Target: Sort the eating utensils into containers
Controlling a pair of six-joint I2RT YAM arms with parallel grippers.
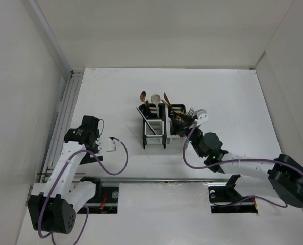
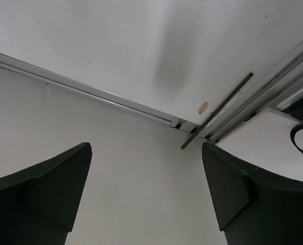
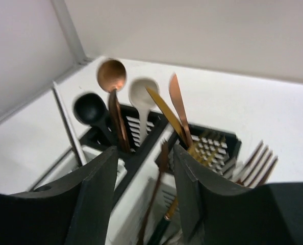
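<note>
The containers (image 1: 156, 133) are a block of two black and two white slatted compartments at mid-table. Utensils stand in them: a copper spoon (image 3: 111, 74), a white spoon (image 3: 143, 92), a black spoon (image 3: 90, 108), gold and copper knives (image 3: 178, 102), copper forks (image 3: 256, 163) and a silver rod (image 3: 67, 122). My right gripper (image 3: 145, 153) is open over the block's right side (image 1: 181, 122). A copper knife (image 3: 160, 173) stands between its fingers, touching neither. My left gripper (image 2: 146, 153) is open and empty, left of the block (image 1: 110, 144).
A metal rail (image 2: 116, 102) runs along the table's left edge and another along the near edge (image 1: 156, 179). White walls enclose the table on the left, back and right. Purple cables (image 1: 122, 158) loop beside both arms.
</note>
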